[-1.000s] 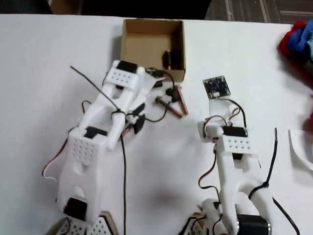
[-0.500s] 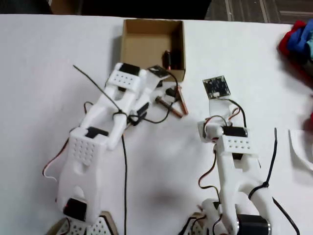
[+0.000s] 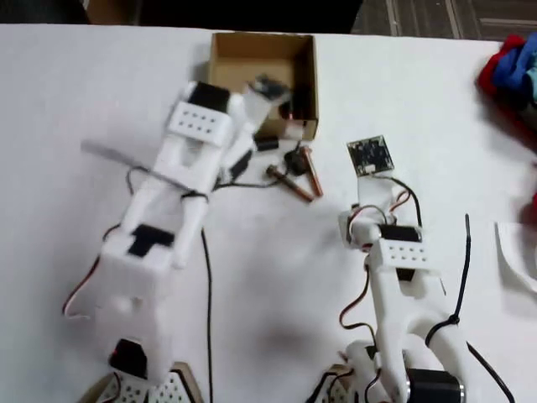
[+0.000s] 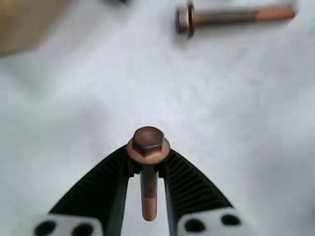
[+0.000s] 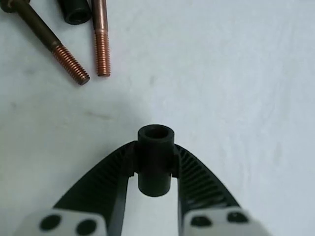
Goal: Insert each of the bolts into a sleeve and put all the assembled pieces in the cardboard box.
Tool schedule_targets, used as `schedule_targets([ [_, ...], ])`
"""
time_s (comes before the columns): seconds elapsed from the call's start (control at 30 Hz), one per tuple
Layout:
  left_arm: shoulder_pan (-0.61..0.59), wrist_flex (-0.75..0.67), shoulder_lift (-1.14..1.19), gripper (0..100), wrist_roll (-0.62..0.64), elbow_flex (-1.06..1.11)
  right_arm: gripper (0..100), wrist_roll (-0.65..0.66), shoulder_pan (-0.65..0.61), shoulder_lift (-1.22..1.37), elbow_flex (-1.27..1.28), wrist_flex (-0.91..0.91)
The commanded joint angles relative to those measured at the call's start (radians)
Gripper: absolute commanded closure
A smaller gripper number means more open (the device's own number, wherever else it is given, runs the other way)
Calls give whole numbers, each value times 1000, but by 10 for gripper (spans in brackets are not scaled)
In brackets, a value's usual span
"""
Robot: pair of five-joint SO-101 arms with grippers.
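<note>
My left gripper (image 4: 148, 155) is shut on a copper bolt (image 4: 148, 143), head outward, held above the table. In the high view the left arm (image 3: 197, 134) lies beside the cardboard box (image 3: 220, 74). The right gripper (image 5: 155, 151) is shut on a black sleeve (image 5: 155, 172), upright with its bore showing. Ahead of it lie a dark bolt (image 5: 47, 42), a copper bolt (image 5: 101, 39) and a loose black sleeve (image 5: 75, 11). In the high view these rest just in front of the box: the dark bolt (image 3: 289, 182), the copper bolt (image 3: 309, 170) and the sleeve (image 3: 294, 158). A dark piece (image 3: 286, 102) lies inside the box.
Another bolt (image 4: 236, 17) lies on the white table beyond my left gripper. Red and blue cloth (image 3: 510, 65) sits at the far right edge, with a white object (image 3: 513, 259) below it. Black cables trail from both arms.
The left arm has swung up and away toward the box, carrying the bolt. The right arm has hardly moved.
</note>
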Motion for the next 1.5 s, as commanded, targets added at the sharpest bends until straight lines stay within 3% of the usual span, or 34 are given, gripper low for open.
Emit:
schedule_targets([
  [0.0, 31, 15, -273, 974, 101, -1, 976, -8, -4, -47, 8, -62],
  [0.1, 92, -87, -463, 973, 144, 186, 976, -8, -4, -50, 20, -85],
  [0.37, 144, -870, -1103, 973, 144, 1107, 976, -178, -50, -374, 178, -82],
  [0.47, 101, -1000, -1195, 973, 158, 1204, 975, -242, -134, -542, 226, -97],
  [0.53, 83, -1005, -1189, 973, 222, 1178, 975, -261, -209, -627, 236, -173],
  [0.67, 66, -1002, -1140, 973, 471, 1076, 975, -265, -329, -662, 287, -476],
  [0.77, 60, -967, -1122, 973, 503, 975, 975, -265, -371, -662, 347, -624],
  [1.0, 71, -838, -1123, 973, 509, 746, 975, -267, -395, -662, 413, -641],
  [1.23, 169, -835, -1076, 973, 514, 723, 975, -269, -414, -622, 407, -661],
  [1.37, 155, -848, -988, 973, 644, 717, 975, -267, -456, -466, 325, -768],
  [1.47, 153, -848, -974, 973, 664, 717, 975, -267, -456, -349, 238, -780],
])
